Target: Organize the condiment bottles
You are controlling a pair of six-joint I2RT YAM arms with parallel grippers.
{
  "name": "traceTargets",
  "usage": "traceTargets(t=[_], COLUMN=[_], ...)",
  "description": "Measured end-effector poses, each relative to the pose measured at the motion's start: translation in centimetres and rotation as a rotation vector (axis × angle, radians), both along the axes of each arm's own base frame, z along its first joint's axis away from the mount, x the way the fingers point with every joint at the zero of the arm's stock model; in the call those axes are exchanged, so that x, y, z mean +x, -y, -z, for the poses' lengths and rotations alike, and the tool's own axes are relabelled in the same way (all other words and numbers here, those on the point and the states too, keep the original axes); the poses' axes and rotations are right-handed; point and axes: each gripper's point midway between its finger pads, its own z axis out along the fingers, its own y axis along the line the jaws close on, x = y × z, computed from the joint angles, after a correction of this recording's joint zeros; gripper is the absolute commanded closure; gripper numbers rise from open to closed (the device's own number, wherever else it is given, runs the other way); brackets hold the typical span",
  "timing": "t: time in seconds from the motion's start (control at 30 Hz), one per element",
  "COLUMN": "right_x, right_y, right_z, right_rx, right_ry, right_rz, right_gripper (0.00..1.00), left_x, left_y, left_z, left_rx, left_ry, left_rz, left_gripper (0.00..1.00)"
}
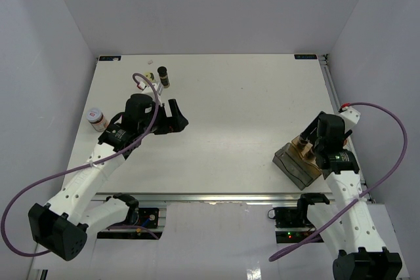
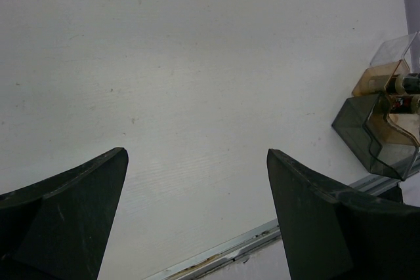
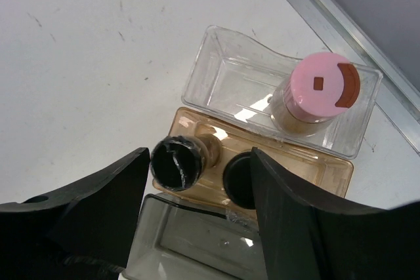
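No text you can read here — not in any of the three views.
You can see a reddish label on the pink-lidded jar [image 1: 98, 119] at the left edge of the table [image 1: 262, 109], and a pale label on the dark bottle [image 1: 164, 77] near the far edge, but both are too small to make out. The pink lid [image 3: 323, 86] in your right wrist view bears only a small brown square and a larger brown patch — no letters. The dark strips [image 1: 109, 59] at the far corners are blurred.

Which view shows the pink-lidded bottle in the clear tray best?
Right wrist: the pink-lidded bottle stands upright in the clear tray, lid and body in plain view. In top external the right arm covers it; left wrist shows the trays at its edge, the bottle unclear.
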Motion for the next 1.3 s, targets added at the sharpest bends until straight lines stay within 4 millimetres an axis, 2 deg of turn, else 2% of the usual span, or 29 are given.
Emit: traceTargets(t=[0.13, 0.23, 0.37, 0.47, 0.53, 0.7, 0.83, 0.93, 1.03, 1.13, 1.23, 1.3], right_x=[0.6, 1.3, 2.7, 4.2, 5.3, 8.2, 10.1, 11.9, 13.6, 15.2, 17.0, 17.2], right_y=[-0.3, -1.4, -3.9, -6.1, -8.1, -14.9, -21.0, -24.4, -27.0, -29.1, -30.9, -31.4], right_z=[-4.1, -7.0, -8.8, -8.8, -8.0, -7.0, -8.2, -9.6, -10.5, -10.9, -11.1, -10.8], right_rx=[0.011, 0.043, 0.09, 0.126, 0.151, 0.161, 0.127, 0.099, 0.078, 0.064, 0.058, 0.049], right_ry=[0.074, 0.135, 0.156, 0.139, 0.095, 0.027, 0.065, 0.129, 0.197, 0.233, 0.245, 0.236], right_rz=[-0.011, -0.072, -0.213, -0.333, -0.438, -0.741, -0.957, -1.058, -1.124, -1.171, -1.201, -1.216], right_gripper=[0.3, 0.31, 0.3, 0.27, 0.27, 0.25, 0.25, 0.25, 0.26, 0.27, 0.27, 0.27], left_x=[0.7, 1.4, 2.6, 3.0, 3.3, 4.1, 4.7, 4.7, 4.9, 5.6, 7.1, 8.7], left_y=[0.0, 0.0, 0.2, -0.2, -0.7, -2.3, -3.3, -4.0, -4.6, -5.2, -6.1, -7.0], left_z=[-0.1, -0.2, -0.1, 0.4, 0.3, -0.1, -0.5, -1.5, -2.7, -2.8, -2.2, -2.1], left_rx=[0.011, 0.017, 0.025, 0.034, 0.028, 0.015, 0.015, 0.005, -0.005, -0.007, 0.007, 0.028], left_ry=[-0.001, -0.005, -0.021, -0.037, -0.034, -0.038, -0.026, 0.007, 0.049, 0.063, 0.043, 0.029], left_rz=[-0.015, -0.025, -0.035, -0.052, -0.071, -0.118, -0.155, -0.176, -0.202, -0.226, -0.262, -0.304], left_gripper=[0.02, 0.02, 0.02, 0.02, 0.02, 0.02, 0.02, 0.02, 0.02, 0.03, 0.05, 0.06])
